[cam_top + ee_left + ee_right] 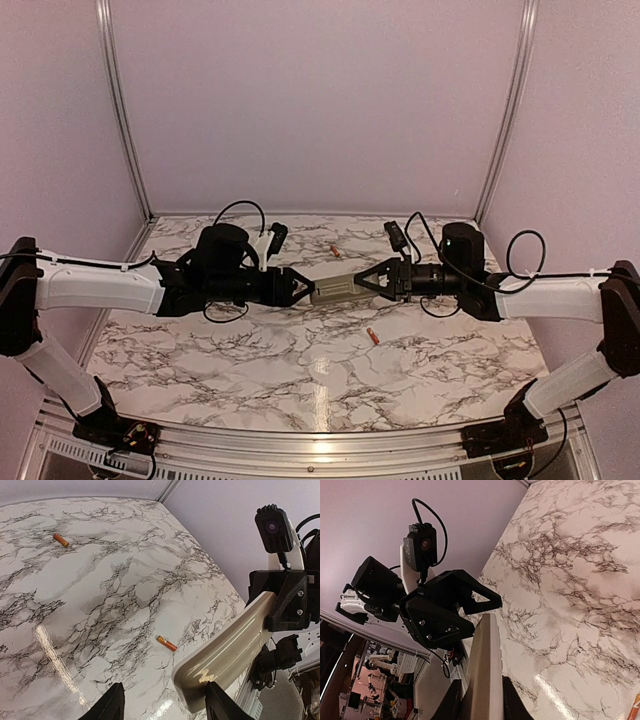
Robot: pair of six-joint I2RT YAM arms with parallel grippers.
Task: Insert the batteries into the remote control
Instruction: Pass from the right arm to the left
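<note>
The remote control (335, 291), greyish side showing, hangs level above the marble table between both arms. My right gripper (362, 283) is shut on its right end; in the right wrist view its fingers (507, 700) press both sides of the remote (482, 665). My left gripper (305, 288) stands open around the other end. In the left wrist view the remote (230, 650) lies against the right finger (220, 707), with a wide gap to the left finger (112, 705). Two orange batteries lie on the table, one at the back (334, 250) (61, 540) and one nearer (373, 337) (166, 643).
The marble tabletop (250, 350) is walled by pale panels with aluminium posts (120, 110) at the back corners. Cables loop over both wrists. The table's near edge (320, 440) runs between the arm bases.
</note>
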